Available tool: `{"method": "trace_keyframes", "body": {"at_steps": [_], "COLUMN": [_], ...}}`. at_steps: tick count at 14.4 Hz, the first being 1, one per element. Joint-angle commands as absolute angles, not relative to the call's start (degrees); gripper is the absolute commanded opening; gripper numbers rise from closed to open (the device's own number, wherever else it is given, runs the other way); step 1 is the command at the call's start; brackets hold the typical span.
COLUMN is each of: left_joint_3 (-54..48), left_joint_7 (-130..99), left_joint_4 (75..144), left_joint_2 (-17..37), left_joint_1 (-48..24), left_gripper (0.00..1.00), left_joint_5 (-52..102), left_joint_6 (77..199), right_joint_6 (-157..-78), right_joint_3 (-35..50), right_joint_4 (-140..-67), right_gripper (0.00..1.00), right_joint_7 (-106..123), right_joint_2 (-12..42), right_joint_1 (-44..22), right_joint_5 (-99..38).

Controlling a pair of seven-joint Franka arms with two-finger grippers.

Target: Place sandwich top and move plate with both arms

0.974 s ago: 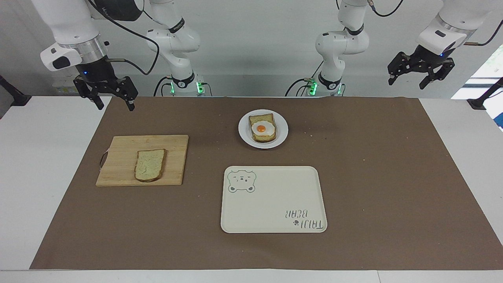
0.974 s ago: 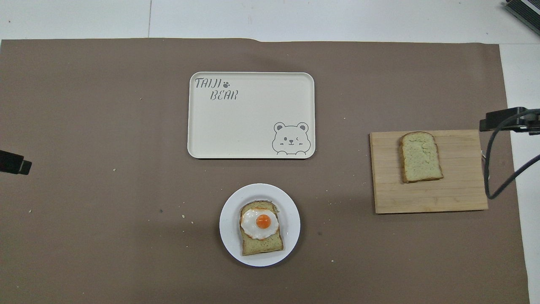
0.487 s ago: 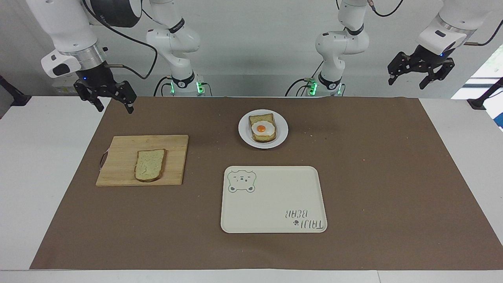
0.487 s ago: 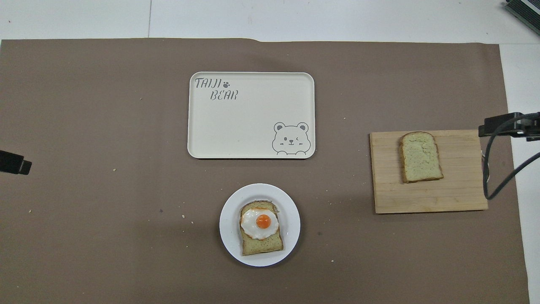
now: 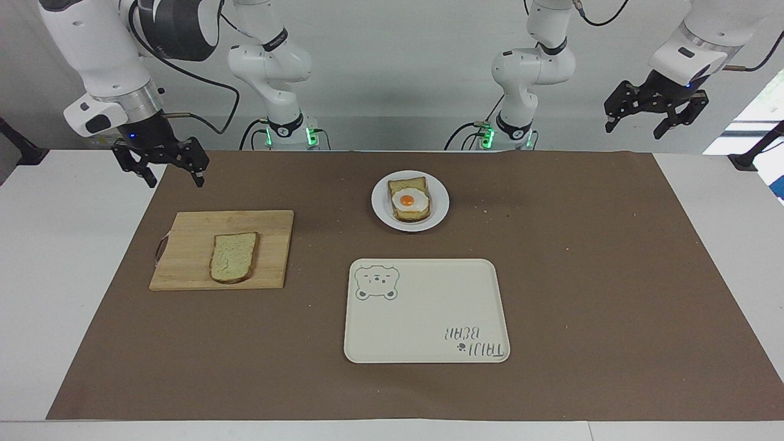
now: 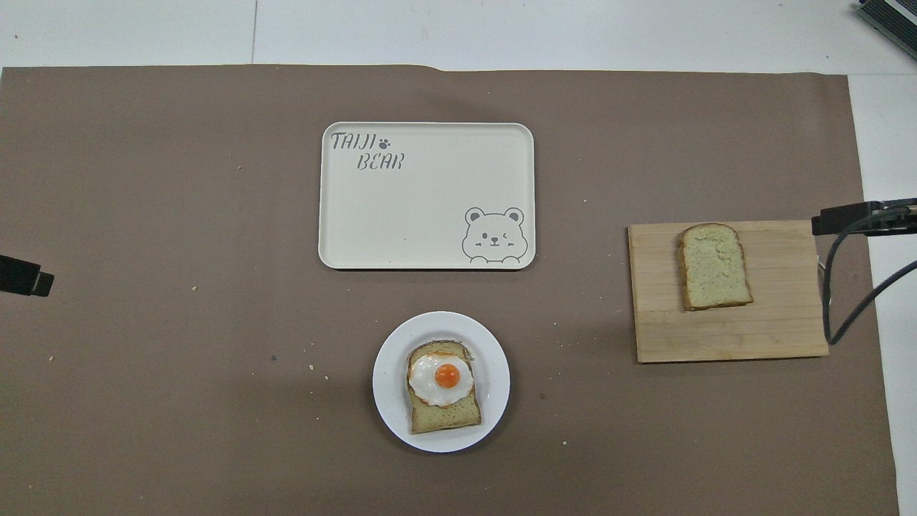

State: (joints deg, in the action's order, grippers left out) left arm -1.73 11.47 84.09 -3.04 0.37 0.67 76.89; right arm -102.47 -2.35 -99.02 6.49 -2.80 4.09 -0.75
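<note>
Seeing overhead: my grippers cut off at edges.
Facing: right gripper (image 5: 164, 173) and left gripper (image 5: 655, 118) both spread, empty.
Sandwich top (image 5: 233, 256): untouched.

Two bread slices (image 5: 233, 257) (image 5: 409, 197), one egg (image 5: 408, 199), one plate (image 5: 381, 211), one tray (image 5: 425, 352), one board (image 5: 184, 245), perhaps scattered crumbs.

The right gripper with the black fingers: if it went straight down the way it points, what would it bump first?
Probably the wooden cutting board. The open right gripper hangs high above the wooden cutting board with the plain bread slice. Depth is hard to judge, so it might meet the bread first.
</note>
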Motion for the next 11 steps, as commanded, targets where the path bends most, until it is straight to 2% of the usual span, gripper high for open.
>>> {"method": "trace_keyframes", "body": {"at_steps": [1,5,8,11], "left_joint_3": [-1.9,-1.9,-1.9,-1.9], "left_joint_7": [11.9,11.9,11.9,11.9], "left_joint_4": [85.7,85.7,85.7,85.7], "left_joint_2": [-4.6,-4.6,-4.6,-4.6], "left_joint_1": [0.9,0.9,0.9,0.9], "left_gripper": [1.00,1.00,1.00,1.00], "left_joint_5": [0.4,0.4,0.4,0.4], "left_joint_6": [76.9,76.9,76.9,76.9], "right_joint_6": [-103.8,-104.1,-110.5,-111.9], "right_joint_3": [-1.8,-1.8,-1.7,-1.5], "right_joint_4": [-101.2,-102.1,-107.1,-107.5], "right_gripper": [1.00,1.00,1.00,1.00], "right_joint_7": [7.6,7.7,7.5,7.6], "right_joint_2": [-4.7,-4.6,-3.6,0.3], "right_joint_1": [4.7,5.9,4.8,3.3], "right_joint_5": [0.4,0.3,-0.5,-2.3]}}
